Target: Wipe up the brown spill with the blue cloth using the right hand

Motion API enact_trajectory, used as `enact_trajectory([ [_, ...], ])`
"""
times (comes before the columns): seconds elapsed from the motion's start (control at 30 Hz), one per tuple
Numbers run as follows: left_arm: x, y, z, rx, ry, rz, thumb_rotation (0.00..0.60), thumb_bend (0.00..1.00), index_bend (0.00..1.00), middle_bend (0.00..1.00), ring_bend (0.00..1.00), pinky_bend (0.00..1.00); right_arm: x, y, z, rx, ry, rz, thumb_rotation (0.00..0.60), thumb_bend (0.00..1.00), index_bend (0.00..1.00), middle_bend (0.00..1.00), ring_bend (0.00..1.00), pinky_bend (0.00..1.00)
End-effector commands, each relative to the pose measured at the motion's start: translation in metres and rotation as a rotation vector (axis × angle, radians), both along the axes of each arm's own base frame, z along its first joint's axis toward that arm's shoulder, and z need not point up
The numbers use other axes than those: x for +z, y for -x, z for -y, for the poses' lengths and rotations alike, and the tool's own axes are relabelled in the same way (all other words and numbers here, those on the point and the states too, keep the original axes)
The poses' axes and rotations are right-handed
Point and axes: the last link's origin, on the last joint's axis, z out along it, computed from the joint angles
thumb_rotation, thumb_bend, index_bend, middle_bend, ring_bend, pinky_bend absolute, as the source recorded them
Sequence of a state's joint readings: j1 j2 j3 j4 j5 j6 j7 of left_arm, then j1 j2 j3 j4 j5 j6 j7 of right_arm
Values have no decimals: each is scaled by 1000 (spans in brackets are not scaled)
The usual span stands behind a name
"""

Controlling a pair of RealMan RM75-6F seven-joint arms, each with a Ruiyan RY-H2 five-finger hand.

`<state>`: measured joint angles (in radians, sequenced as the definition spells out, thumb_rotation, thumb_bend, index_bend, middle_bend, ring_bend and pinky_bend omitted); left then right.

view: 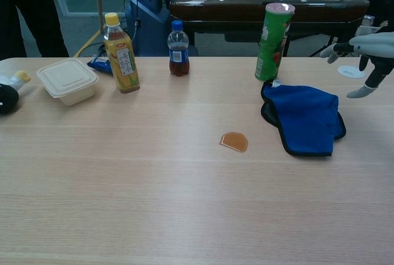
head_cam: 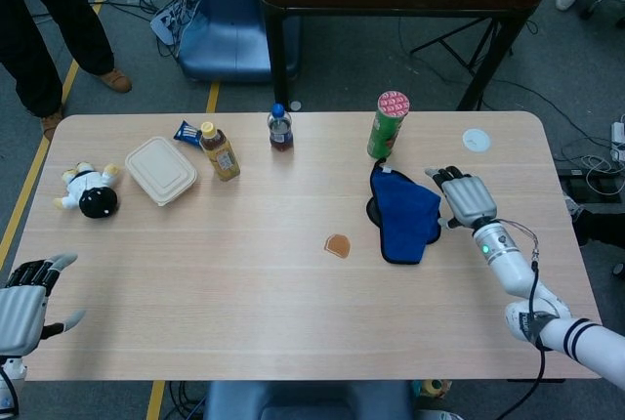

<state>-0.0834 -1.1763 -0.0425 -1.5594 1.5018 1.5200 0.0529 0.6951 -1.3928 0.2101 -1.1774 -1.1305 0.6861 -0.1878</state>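
Note:
A small brown spill (head_cam: pixel 338 244) (view: pixel 234 142) lies near the middle of the wooden table. Just right of it sits the crumpled blue cloth (head_cam: pixel 405 213) (view: pixel 305 121) with a black edge. My right hand (head_cam: pixel 466 197) (view: pixel 368 52) hovers at the cloth's right side, fingers spread, holding nothing. In the chest view it hangs above the table, right of the cloth. My left hand (head_cam: pixel 23 298) stays at the table's front left corner, fingers apart and empty.
A green chip can (head_cam: pixel 388 124) stands just behind the cloth. Further left are a cola bottle (head_cam: pixel 280 128), a yellow tea bottle (head_cam: pixel 219 150), a snack packet (head_cam: pixel 187 133), a lidded food box (head_cam: pixel 160 169) and a panda toy (head_cam: pixel 89 190). A white disc (head_cam: pixel 476 140) lies at the back right.

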Motion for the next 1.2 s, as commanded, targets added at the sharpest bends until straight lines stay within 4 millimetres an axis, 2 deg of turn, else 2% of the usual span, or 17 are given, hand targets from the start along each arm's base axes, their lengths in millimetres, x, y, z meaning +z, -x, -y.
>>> enact_trajectory([
  [0.03, 0, 0, 0, 2, 1, -1, 600, 127, 214, 223, 206, 160, -20, -6, 14, -5, -24, -12, 600, 211, 90, 166, 103, 288],
  [0.23, -1, 0, -1, 2, 5, -9, 600, 127, 214, 223, 205, 160, -41, -10, 26, -31, -51, -3, 600, 211, 90, 166, 103, 288],
  [0.53, 0, 3, -2, 18, 9, -10, 600, 127, 214, 223, 206, 160, -70, -10, 34, -50, -95, -30, 600, 226, 90, 182, 103, 288],
  [0.67, -1, 3, -2, 19, 9, -9, 600, 127, 214, 223, 206, 160, -77, -10, 36, -46, -103, -48, 600, 286, 103, 227, 118, 288],
  [0.8, -1, 4, -1, 22, 11, -7, 600, 127, 216, 223, 206, 160, -82, -9, 37, -43, -109, -59, 600, 389, 170, 269, 162, 306],
  [0.9, 0, 4, -1, 24, 8, -7, 600, 127, 217, 223, 206, 160, -82, -7, 36, -40, -98, -48, 600, 514, 317, 352, 256, 410],
  [1.0, 0, 5, 0, 27, 3, -4, 600, 127, 217, 223, 205, 160, -79, -6, 34, -44, -76, 0, 600, 614, 483, 483, 405, 551],
  [1.1, 0, 6, 0, 30, 4, -4, 600, 127, 217, 223, 205, 160, -70, -4, 31, -37, -56, 44, 600, 700, 576, 552, 487, 676],
  [1.2, 0, 6, 0, 27, 8, -6, 600, 127, 217, 223, 205, 160, -58, -6, 30, -26, -29, 100, 600, 733, 605, 576, 527, 729],
])
